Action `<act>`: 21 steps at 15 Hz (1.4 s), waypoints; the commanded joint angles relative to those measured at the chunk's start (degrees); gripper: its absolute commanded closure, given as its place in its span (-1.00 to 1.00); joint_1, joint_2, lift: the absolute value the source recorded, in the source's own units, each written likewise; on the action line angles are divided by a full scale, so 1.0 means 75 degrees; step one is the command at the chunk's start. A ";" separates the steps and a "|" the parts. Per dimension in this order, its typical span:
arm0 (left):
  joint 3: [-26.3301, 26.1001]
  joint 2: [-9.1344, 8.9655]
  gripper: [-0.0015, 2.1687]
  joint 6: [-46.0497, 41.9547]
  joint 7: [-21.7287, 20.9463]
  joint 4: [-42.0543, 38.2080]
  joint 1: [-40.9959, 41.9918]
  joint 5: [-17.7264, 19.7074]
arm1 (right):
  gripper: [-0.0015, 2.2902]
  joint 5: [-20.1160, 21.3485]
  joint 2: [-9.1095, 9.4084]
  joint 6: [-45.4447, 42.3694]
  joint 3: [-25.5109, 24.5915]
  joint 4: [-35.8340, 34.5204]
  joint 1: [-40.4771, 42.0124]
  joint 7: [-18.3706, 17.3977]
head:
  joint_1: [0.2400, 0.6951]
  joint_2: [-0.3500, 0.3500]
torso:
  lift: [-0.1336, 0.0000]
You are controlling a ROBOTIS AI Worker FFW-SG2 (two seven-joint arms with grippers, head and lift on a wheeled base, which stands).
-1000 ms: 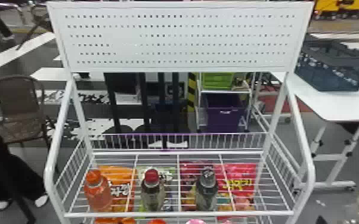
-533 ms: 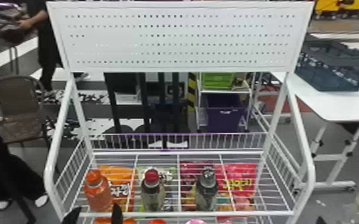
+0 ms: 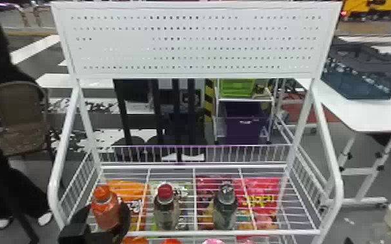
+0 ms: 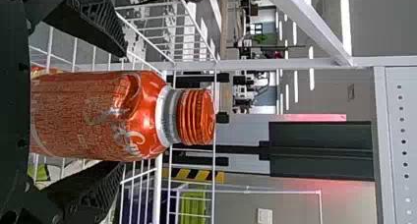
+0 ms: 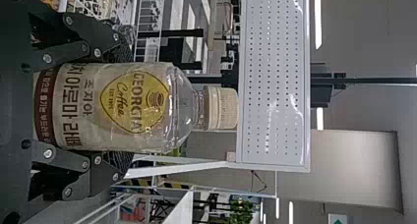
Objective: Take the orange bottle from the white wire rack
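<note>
White wire rack (image 3: 220, 232) | left end effector (image 3: 105, 216) | open around orange bottle (image 3: 106, 207)

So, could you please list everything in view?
Rack: one, white, centre.
Panel: one, white, rack top.
Orange bottle: one, orange, rack's left end.
Dark bottles: two, dark, rack's middle.
Packets: four, orange, green, red, behind wires.
Tops: several, orange and pink, near edge.
Crate: one, dark blue, on table.
Table: one, white, right.
Chair: one, brown, left.
Bins: two, green, purple, behind.
Clear bottle: one, clear, in right gripper.
Left gripper: one, black, around orange bottle.
Right gripper: one, black, on clear bottle.
</note>
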 commanded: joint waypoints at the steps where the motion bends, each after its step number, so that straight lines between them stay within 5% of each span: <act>1: 0.0021 0.0017 -0.22 0.0000 -0.0187 0.0101 -0.0085 0.0004 | -0.12 0.0000 0.0007 0.0121 -0.0016 0.0016 -0.0066 0.0000 | 0.14 0.00 | 1.00; 3: 0.0021 0.0005 0.88 0.0117 -0.0070 0.0054 -0.0097 0.0027 | -0.12 0.0000 0.0007 0.0309 -0.0040 0.0004 -0.0148 0.0000 | 0.14 0.00 | 1.00; 4: 0.0021 0.0029 0.97 0.0187 -0.0081 -0.0051 -0.0050 0.0015 | -0.12 0.0000 0.0007 0.0426 -0.0040 -0.0008 -0.0195 0.0000 | 0.14 0.00 | 1.00; 17: 0.1228 0.0345 0.96 0.2859 0.0282 -0.6321 0.3360 -0.0442 | -0.12 0.0035 0.0007 0.0637 0.0089 -0.0043 -0.0265 0.0000 | 0.14 0.00 | 1.00; 21: 0.1299 0.0392 0.96 0.3070 0.0153 -0.7458 0.4204 -0.0711 | -0.12 0.0024 0.0007 0.0355 0.0136 -0.0054 -0.0113 0.0000 | 0.14 0.00 | 1.00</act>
